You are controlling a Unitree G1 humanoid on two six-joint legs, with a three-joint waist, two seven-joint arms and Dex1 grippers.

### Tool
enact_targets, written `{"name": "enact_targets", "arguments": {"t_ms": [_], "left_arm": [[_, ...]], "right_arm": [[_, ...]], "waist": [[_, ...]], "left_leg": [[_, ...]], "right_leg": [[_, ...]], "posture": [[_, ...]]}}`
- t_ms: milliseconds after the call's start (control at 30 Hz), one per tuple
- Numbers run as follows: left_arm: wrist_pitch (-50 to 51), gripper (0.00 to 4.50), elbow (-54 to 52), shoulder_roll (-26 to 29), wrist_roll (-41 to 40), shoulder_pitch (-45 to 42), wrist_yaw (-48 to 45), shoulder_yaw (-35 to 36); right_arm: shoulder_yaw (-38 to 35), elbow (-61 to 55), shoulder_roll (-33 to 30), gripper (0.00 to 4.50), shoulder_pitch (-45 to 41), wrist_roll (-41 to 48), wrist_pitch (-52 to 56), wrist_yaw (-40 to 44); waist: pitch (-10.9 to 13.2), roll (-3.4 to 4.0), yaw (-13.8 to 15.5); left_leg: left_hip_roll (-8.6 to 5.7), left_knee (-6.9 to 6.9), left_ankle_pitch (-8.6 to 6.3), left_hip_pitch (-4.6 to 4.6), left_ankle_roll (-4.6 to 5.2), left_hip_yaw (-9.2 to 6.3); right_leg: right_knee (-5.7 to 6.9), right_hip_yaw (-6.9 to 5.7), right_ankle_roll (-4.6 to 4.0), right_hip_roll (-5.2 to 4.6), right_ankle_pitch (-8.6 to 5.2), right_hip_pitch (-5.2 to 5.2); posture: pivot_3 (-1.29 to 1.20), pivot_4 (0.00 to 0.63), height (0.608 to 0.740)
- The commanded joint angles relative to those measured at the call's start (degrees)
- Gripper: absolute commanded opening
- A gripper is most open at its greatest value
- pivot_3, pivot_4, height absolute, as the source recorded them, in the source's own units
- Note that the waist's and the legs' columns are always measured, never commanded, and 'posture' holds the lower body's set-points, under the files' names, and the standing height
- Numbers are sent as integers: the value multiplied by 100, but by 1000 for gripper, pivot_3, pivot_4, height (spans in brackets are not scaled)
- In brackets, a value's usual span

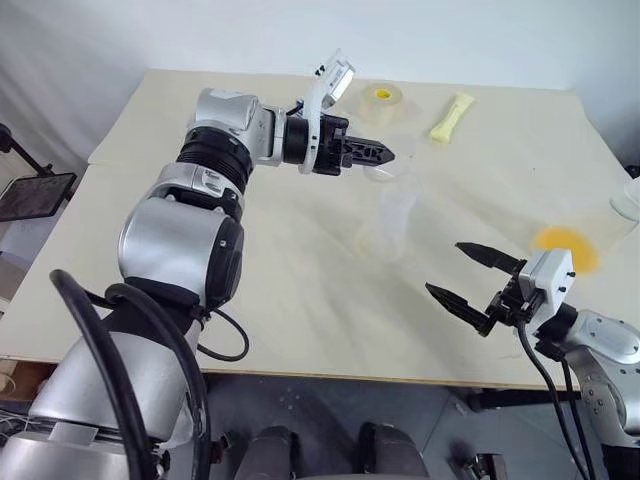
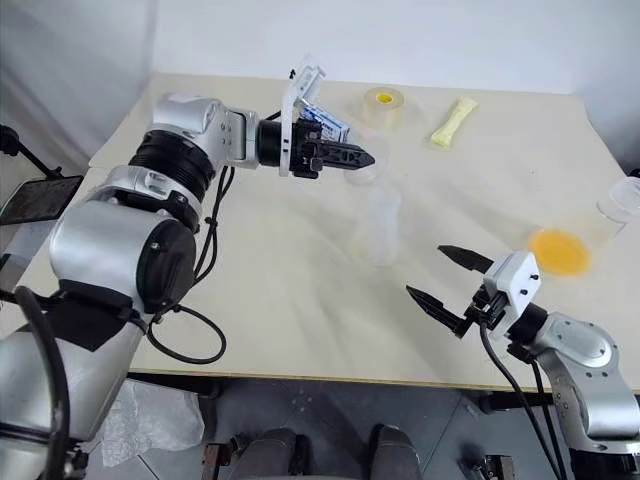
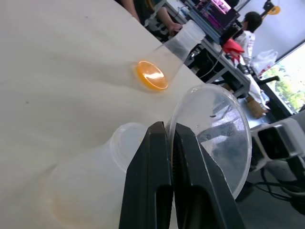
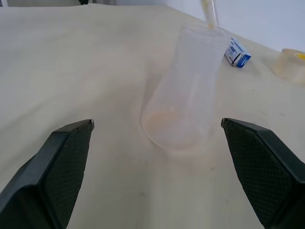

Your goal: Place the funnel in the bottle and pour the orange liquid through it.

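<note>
On the pale table (image 1: 300, 300) the clear bottle (image 1: 392, 222) stands upright near the middle, with the orange liquid (image 1: 566, 248) in a flask well off toward the right edge — the left gripper (image 1: 378, 153) pinches the funnel (image 3: 217, 129) rim just above the bottle's mouth — the right gripper (image 1: 472, 277) spread empty nearby.

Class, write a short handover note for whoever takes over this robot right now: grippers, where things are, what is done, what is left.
Left gripper: shut on the funnel rim, held just above the bottle.
Right gripper: open, holding nothing, near the table's front edge, facing the bottle.
Bottle: upright mid-table, no funnel in it yet.
Orange liquid: in a clear flask on the right side of the table.
Done: funnel picked up.
Left: seat funnel in bottle, then pour.
</note>
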Motion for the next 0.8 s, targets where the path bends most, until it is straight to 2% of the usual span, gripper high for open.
{"name": "enact_targets", "arguments": {"t_ms": [33,467,633,800], "left_arm": [[-204,7,-3,-102,183,-29,174,48],[-310,7,74,-337,577,-90,295,83],[-270,1250,86,-370,366,-161,657,456],[-285,2872,54,-277,357,-268,663,695]], "right_arm": [[-211,-227,39,4500,62,2,-154,-67],[-154,-231,88,4500,122,-74,-253,-125],[-195,-284,107,4500,199,-94,-283,-154],[-295,-302,34,4500,261,-56,-290,-148]], "waist": [[0,0,-1],[0,0,-1],[0,0,2],[0,0,0]], "left_leg": [[0,0,0,0,0,0],[1,0,0,0,0,4],[1,0,0,0,0,3],[0,0,0,0,0,3]], "right_leg": [[0,0,0,0,0,0],[0,0,0,0,0,0],[0,1,0,0,0,0],[0,0,0,0,0,0]], "posture": [[0,150,740],[0,150,740],[0,150,740],[0,150,740]]}}
